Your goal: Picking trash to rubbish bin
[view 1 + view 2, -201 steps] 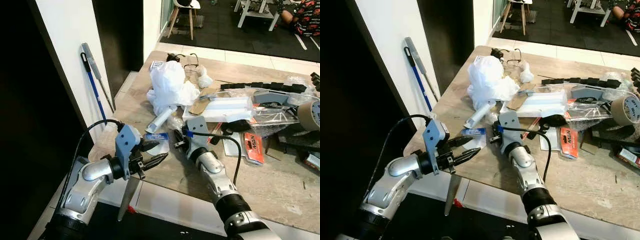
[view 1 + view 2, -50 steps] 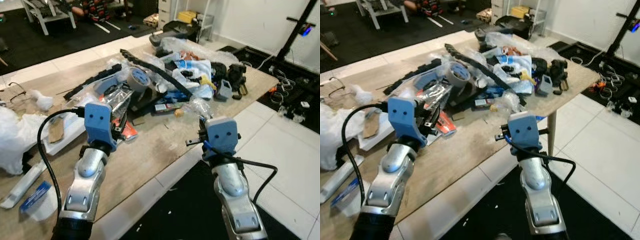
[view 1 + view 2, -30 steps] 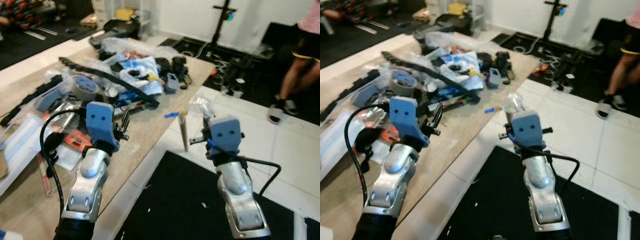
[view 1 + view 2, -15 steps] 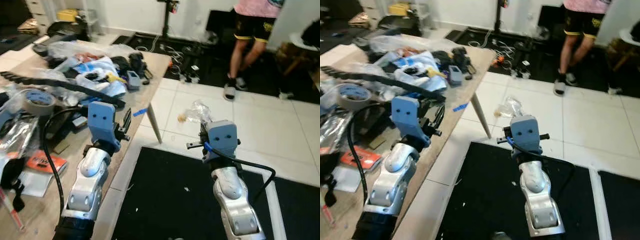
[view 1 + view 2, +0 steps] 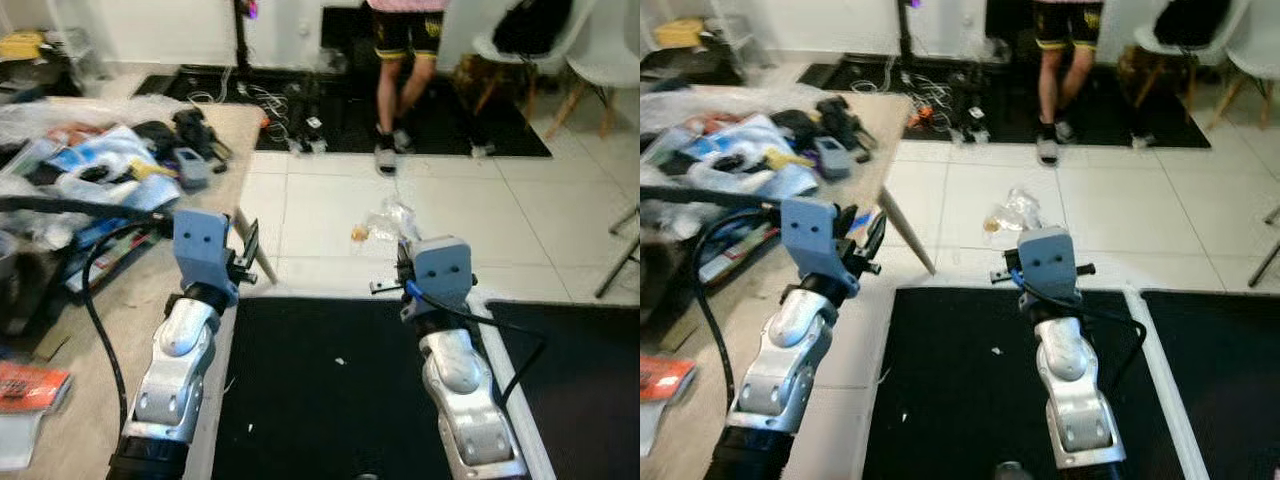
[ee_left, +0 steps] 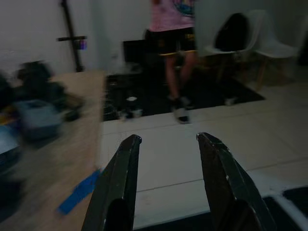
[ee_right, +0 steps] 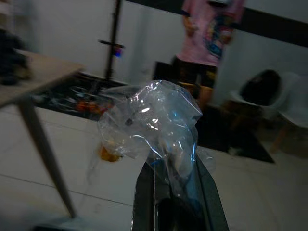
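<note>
The right gripper (image 7: pixel 169 190) is clamped on the crumpled clear plastic wrapper (image 7: pixel 151 120), which projects beyond its fingertips toward the far tiled floor (image 5: pixel 330 210), while the left gripper (image 6: pixel 168 144) stands released and empty beside the table (image 5: pixel 875 120); no rubbish bin is identifiable.

**A:** quick count, anyone?

**B:** two robot hands, left hand (image 5: pixel 247 247) and right hand (image 7: pixel 169 185). One crinkly clear plastic bag (image 7: pixel 151 122). One person (image 5: pixel 1068 45) standing. Two white chairs (image 5: pixel 560 55).

**A:** surfaces?

**B:** one surface (image 5: pixel 872 135), plus two black floor mats (image 5: pixel 950 390).
</note>
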Motion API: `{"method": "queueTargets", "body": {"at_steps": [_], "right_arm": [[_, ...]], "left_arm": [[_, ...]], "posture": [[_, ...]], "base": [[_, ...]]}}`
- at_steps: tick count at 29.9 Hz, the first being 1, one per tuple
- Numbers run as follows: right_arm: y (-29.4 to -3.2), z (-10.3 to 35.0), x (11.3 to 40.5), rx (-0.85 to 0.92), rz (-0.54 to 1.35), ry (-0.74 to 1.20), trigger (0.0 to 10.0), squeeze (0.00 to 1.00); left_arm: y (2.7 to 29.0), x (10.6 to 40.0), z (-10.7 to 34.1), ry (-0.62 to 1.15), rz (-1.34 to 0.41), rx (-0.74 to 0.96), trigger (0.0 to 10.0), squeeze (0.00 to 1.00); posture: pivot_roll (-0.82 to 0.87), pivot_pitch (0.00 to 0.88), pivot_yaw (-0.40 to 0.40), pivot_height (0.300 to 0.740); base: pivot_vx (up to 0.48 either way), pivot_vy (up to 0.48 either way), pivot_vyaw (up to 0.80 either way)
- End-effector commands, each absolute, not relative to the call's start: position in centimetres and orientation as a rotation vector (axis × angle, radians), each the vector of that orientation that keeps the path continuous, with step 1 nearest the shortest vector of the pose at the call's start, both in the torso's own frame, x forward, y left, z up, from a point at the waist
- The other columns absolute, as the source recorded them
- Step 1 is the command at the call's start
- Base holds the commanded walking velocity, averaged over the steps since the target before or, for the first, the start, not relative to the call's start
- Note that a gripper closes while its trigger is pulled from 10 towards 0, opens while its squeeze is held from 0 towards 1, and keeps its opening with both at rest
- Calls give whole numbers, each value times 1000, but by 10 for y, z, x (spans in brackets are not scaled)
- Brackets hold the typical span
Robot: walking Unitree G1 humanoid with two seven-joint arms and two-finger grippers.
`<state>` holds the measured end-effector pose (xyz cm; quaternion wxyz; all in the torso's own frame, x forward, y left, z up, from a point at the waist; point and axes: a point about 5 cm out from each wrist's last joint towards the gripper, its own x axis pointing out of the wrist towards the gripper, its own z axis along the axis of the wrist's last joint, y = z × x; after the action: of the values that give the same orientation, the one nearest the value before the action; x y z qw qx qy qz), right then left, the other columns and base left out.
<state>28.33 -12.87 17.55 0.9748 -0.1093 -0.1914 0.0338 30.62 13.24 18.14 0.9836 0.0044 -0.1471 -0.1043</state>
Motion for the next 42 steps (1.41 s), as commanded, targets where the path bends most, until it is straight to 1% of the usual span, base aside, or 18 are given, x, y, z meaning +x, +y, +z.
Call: {"method": "queueTargets", "body": {"at_steps": [1, 6, 8, 16, 23, 28, 34, 37, 42], "right_arm": [[-126, 172, 282, -209, 69, -375, 10000, 0], [-122, 170, 280, -201, 85, -371, 10000, 0], [-122, 168, 279, -198, 82, -365, 10000, 0], [-123, 169, 280, -201, 79, -366, 10000, 0], [-131, 168, 281, -214, 65, -360, 10000, 0], [-126, 168, 280, -208, 73, -359, 10000, 0], [-129, 167, 280, -213, 77, -356, 10000, 0], [-129, 166, 280, -211, 73, -352, 10000, 0], [-124, 166, 280, -205, 90, -352, 10000, 0]], "left_arm": [[134, 305, 181, -291, -210, 14, 10000, 0], [131, 306, 179, -286, -206, 4, 10000, 0], [125, 305, 180, -291, -227, 13, 10000, 0], [133, 305, 178, -283, -201, 15, 10000, 0], [126, 304, 179, -282, -223, 10, 10000, 0], [131, 306, 177, -277, -206, 7, 10000, 0], [124, 305, 178, -277, -220, -7, 10000, 0], [125, 304, 178, -277, -223, -9, 10000, 0], [133, 305, 173, -251, -189, 10, 10000, 0]], "posture": [[-43, 139, 45, 740], [-43, 137, 50, 740], [-34, 143, 50, 740], [-43, 143, 46, 740], [-38, 146, 51, 740], [-50, 145, 45, 740], [-40, 145, 49, 740], [-40, 145, 49, 740], [-48, 147, 43, 740]], "base": [[0, 0, -650], [0, 0, -646], [0, 0, -653], [0, 0, -652], [0, 0, -654], [0, 0, -651], [0, 0, -651], [0, 0, -650], [0, 0, -650]]}}
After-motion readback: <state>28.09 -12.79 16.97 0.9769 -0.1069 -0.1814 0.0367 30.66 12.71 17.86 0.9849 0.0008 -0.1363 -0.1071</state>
